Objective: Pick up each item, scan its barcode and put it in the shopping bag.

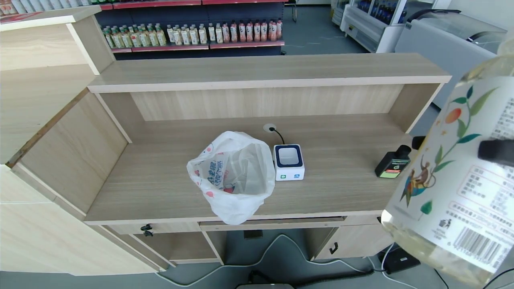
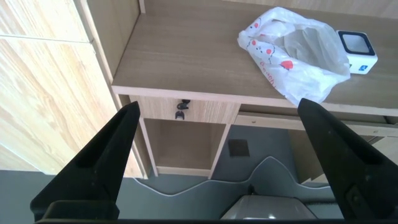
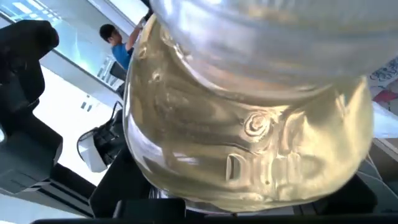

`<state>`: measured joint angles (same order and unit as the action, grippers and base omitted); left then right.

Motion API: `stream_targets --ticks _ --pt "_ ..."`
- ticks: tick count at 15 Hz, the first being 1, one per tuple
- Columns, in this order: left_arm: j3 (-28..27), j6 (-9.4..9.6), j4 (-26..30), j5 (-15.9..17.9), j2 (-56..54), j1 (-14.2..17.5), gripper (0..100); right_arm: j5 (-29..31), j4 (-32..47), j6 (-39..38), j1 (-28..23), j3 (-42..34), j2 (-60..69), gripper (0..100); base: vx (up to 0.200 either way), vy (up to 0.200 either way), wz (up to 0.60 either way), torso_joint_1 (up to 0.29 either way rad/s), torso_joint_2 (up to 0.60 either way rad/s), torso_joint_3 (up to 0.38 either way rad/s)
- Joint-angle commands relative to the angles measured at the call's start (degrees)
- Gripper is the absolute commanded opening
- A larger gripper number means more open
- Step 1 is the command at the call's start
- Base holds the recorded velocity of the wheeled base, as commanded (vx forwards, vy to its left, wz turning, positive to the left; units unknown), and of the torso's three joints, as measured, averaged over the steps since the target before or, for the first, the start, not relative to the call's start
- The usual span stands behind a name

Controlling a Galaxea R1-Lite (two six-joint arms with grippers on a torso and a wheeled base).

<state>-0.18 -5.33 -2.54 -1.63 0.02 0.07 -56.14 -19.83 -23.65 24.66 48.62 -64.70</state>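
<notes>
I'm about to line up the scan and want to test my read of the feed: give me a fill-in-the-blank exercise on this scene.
1. In the head view, the scanner sits on the counter just to the ____ of the shopping bag.
2. The bottle in the right gripper shows a ____ printed near its base.
3. The left gripper is ____ and holds nothing.
Missing words: right; barcode; open.
</notes>
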Motion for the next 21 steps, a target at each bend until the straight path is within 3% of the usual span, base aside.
stream_targets --ticks 1,4,9,13,21 --pt "0.0 -0.03 0.0 0.0 0.0 0.0 100 -0.8 2.7 0.0 0.7 0.4 4.5 0 0.000 0.000 0.00 0.000 0.00 0.000" --pt "0.0 -0.03 0.0 0.0 0.0 0.0 100 -1.3 7.4 0.0 0.9 0.5 6.9 0 0.000 0.000 0.00 0.000 0.00 0.000" --pt "0.0 -0.03 0.0 0.0 0.0 0.0 100 -1.0 7.7 -0.1 2.8 1.6 5.7 0 0.000 0.000 0.00 0.000 0.00 0.000" --pt "0.0 -0.03 0.0 0.0 0.0 0.0 100 -1.1 14.0 0.2 2.9 6.9 4.8 0 0.000 0.000 0.00 0.000 0.00 0.000" --pt "0.0 -0.03 0.0 0.0 0.0 0.0 100 -1.1 14.3 0.2 2.8 7.9 3.0 0 0.000 0.000 0.00 0.000 0.00 0.000"
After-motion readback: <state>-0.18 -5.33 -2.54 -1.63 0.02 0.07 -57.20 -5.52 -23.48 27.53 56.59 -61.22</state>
